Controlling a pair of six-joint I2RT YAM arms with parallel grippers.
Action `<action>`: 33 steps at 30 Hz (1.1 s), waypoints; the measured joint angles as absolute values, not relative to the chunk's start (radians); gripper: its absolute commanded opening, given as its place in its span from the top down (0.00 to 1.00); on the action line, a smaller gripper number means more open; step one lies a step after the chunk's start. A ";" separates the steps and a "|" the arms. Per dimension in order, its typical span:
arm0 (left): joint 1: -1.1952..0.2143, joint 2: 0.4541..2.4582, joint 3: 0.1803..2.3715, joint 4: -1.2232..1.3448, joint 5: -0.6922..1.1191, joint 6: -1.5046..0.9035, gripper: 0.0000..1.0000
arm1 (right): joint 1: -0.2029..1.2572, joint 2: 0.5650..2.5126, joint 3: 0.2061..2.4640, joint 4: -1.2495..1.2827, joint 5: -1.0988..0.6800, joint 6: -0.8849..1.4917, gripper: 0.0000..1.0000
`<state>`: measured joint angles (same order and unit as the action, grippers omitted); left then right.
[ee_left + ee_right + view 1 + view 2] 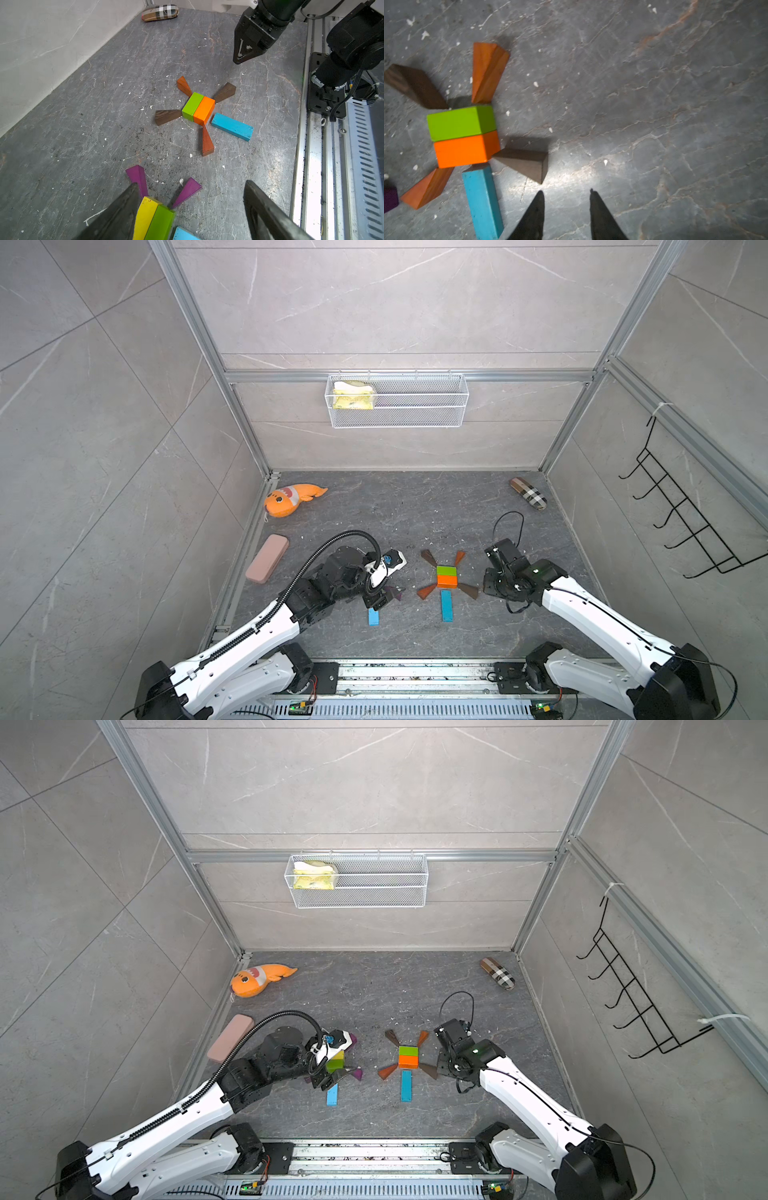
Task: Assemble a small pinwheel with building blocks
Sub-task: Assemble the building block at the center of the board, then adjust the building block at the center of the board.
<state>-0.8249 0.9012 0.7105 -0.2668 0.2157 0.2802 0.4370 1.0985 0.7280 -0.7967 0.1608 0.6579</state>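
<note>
Shows left hand spread wide and empty well above the table, paired yellow and green painted bricks lying below it, not between its fingers, with right hand, slightly parted and empty, farther away.

Dead centre, far brick and near brick sit touching, wedges fanning off all four corners, bar just near of the near brick. Over to the left, left bricks side by side, left wedges just right of them, left bar near. Fish far left, case near of it, pouch far right, basket up on the far wall
</note>
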 measured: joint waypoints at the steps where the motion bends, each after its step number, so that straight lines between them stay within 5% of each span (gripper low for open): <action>1: -0.825 0.896 0.710 -0.271 0.216 0.281 0.17 | 0.411 1.115 0.721 -0.790 0.147 0.641 0.65; 13: -0.825 0.843 0.710 -0.291 0.220 0.284 0.09 | 0.384 1.330 0.705 -0.678 0.044 0.577 0.68; 33: -0.825 0.844 0.710 -0.293 0.220 0.294 0.08 | 0.385 1.359 0.691 -0.623 0.018 0.559 0.62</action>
<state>-0.8246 0.8440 0.7105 -0.2928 0.2199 0.2935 0.3851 1.3590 0.6914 -0.6231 0.0177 0.5591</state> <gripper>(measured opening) 0.915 0.375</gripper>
